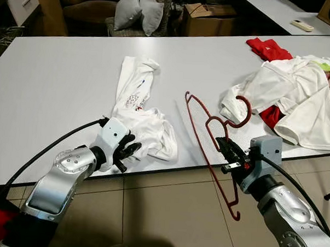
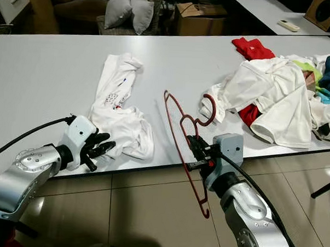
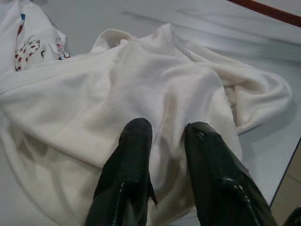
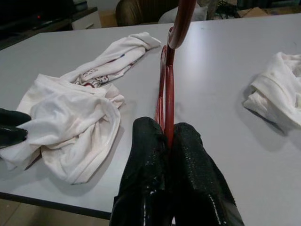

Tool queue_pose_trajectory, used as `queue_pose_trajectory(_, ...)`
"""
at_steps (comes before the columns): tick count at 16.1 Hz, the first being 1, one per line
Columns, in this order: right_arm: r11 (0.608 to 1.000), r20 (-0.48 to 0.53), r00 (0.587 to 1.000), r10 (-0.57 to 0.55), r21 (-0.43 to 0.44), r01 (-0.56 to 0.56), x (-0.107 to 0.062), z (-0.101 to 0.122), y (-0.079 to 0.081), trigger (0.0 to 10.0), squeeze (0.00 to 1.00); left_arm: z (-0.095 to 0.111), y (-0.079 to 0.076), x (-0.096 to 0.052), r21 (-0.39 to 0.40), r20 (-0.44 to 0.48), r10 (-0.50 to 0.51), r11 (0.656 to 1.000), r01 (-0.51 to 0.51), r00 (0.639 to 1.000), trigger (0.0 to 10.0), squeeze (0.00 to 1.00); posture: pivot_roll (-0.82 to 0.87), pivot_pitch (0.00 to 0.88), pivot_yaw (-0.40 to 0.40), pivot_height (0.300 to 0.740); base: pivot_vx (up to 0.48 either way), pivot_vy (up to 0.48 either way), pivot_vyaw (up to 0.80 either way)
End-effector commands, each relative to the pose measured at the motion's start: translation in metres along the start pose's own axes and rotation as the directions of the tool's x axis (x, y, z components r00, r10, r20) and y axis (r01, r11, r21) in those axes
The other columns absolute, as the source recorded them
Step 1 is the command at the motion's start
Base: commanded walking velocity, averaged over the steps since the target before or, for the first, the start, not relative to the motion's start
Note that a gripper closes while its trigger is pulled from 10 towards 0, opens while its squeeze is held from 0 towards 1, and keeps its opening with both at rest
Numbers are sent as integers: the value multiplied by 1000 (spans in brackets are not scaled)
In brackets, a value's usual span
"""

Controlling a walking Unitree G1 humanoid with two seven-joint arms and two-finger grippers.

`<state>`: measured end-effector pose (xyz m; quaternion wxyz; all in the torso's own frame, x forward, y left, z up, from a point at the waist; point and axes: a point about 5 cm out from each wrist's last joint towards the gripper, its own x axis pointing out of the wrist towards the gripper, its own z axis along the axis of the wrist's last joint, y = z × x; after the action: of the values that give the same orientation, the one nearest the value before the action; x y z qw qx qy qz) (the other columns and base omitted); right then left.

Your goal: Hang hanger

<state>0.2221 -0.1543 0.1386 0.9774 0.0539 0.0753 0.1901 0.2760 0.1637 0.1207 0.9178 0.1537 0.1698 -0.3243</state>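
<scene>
The right gripper (image 1: 225, 143) has its jaws clamped on the red hanger (image 1: 207, 152), whose long axis runs steeply down past the counter (image 1: 57, 80) edge. The left gripper (image 1: 130, 149), jaws slightly apart, rests on the white shirt (image 1: 146, 125) just left of it.

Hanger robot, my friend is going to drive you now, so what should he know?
Right tool: shut on the red hanger, held upright at the table's front edge, its lower part hanging past the edge.
Left tool: fingers slightly apart, resting on the white T-shirt near the front edge; cannot tell if it grips cloth.
A pile of clothes lies to the right.
Done: hanger picked up.
Left: get the shirt onto the hanger.
</scene>
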Motion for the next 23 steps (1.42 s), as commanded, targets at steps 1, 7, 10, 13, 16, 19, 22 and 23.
queue_pose_trajectory(1, 1000, 12, 1000, 28, 3, -28, 1, 3, 3, 10000, 0, 2, -1, 2, 6, 5, -2, 1000, 2, 1000, 0, 0, -8, 26, -10, 740, 0, 0, 0)
queue_pose_trajectory(7, 998, 15, 1000, 20, -54, -20, -3, 7, -9, 10000, 0, 58, 25, 28, -168, 262, 191, 974, -150, 946, 0, 0, -6, 28, -25, 740, 0, 0, 0)
queue_pose_trajectory(10, 998, 67, 997, -32, -43, 34, -6, 19, -25, 10000, 0, 113, 40, 31, -301, 463, 253, 946, -118, 850, 0, 0, -15, 22, -6, 740, 0, 0, 0)
queue_pose_trajectory(13, 998, 56, 998, 1, -58, 2, -13, 19, -25, 10000, 0, 94, 23, 33, 17, 342, 27, 999, -34, 939, 7059, 0, -20, 16, 6, 740, 0, 0, 0)
queue_pose_trajectory(16, 995, 17, 998, 53, -89, -51, -19, 16, -24, 10000, 0, 63, 14, 17, 144, 245, -121, 986, 88, 962, 10000, 1000, -18, 21, -5, 740, 0, 0, 0)
queue_pose_trajectory(19, 990, -31, 995, 90, -106, -93, -23, 10, -25, 10000, 0, 42, 3, 3, 248, 99, -281, 936, 249, 955, 10000, 1000, -14, 26, -15, 740, 0, 0, 0)
queue_pose_trajectory(22, 990, -41, 996, 81, -112, -85, -23, 7, -25, 10000, 0, 25, -8, 1, 297, -22, -352, 891, 343, 936, 10000, 1000, -25, 27, -9, 740, 0, 0, 0)
queue_pose_trajectory(23, 990, -42, 997, 72, -115, -76, -23, 6, -24, 10000, 0, 21, -8, 3, 322, -44, -334, 888, 329, 942, 10000, 1000, -30, 30, -6, 740, 0, 0, 0)
